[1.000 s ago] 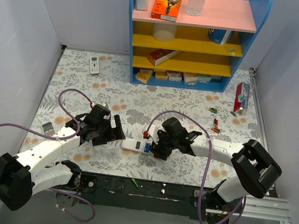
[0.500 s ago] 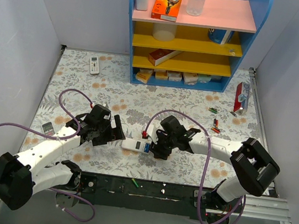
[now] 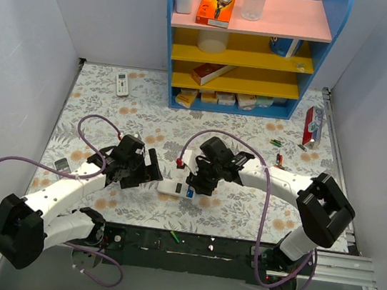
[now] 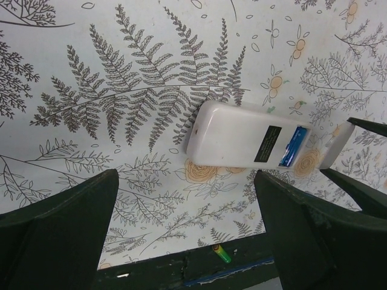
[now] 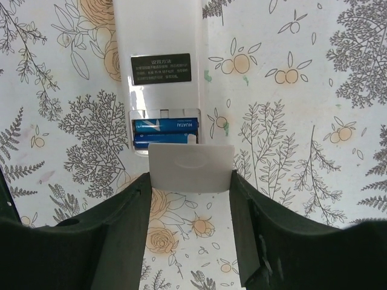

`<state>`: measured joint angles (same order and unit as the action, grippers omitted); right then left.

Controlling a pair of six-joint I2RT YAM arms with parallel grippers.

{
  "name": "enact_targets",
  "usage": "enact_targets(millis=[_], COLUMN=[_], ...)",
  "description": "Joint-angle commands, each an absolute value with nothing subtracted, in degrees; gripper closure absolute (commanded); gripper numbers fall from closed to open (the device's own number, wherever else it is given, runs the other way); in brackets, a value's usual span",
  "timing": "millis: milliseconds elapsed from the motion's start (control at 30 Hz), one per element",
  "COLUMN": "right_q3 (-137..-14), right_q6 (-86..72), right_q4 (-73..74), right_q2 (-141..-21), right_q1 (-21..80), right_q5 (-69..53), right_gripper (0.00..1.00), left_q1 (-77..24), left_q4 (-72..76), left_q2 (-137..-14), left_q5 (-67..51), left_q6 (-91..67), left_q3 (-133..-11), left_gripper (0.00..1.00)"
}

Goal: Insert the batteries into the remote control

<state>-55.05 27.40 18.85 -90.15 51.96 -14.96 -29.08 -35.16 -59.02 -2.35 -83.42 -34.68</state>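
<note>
The remote control (image 3: 172, 186) lies back up on the floral table, and also shows in the left wrist view (image 4: 242, 143) and the right wrist view (image 5: 160, 66). Its recess is open, with two blue batteries (image 5: 164, 130) side by side in it. My right gripper (image 5: 190, 181) is shut on the white battery cover (image 5: 190, 168), held flat at the recess end, its tab clear of the batteries. From above it (image 3: 195, 181) sits over the remote's right end. My left gripper (image 3: 152, 170) is open and empty just left of the remote.
Loose green (image 3: 275, 142) and red (image 3: 279, 159) batteries lie at the right. A green battery (image 4: 221, 254) rests on the black front rail. A blue shelf unit (image 3: 244, 44) stands at the back, with an all-white remote (image 3: 122, 83) to its left.
My right gripper has moved left and slightly away with the cover, closer over the remote's recess. The left arm has not moved.
</note>
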Motion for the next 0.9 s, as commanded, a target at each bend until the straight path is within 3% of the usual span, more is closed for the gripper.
enact_targets(millis=[0,300,500,867], right_q3=[-59.41,-62.14,-63.63,-66.88], right_q6=[28.57,28.30,28.13,27.60], right_q4=[24.43,27.33,28.30,31.02], right_q2=[-93.07,-95.01,-96.33,-99.23], right_q1=[52.82,53.87,54.40,55.72], right_q5=[-14.68,-14.06,-13.54,-12.31], right_gripper=[0.61,0.61,0.62,0.62], left_q1=[-29.27,-29.27,-29.27,-29.18], left_q4=[-33.58,-26.81,-25.23,-24.17], left_q2=[-60.73,-66.08,-69.52,-71.63], left_q5=[-1.06,-5.36,-7.03,-8.35], left_q6=[-84.55,-85.52,-85.17,-85.08], left_q3=[-35.51,-33.84,-33.66,-32.34], left_gripper=[0.04,0.13,0.32,0.46])
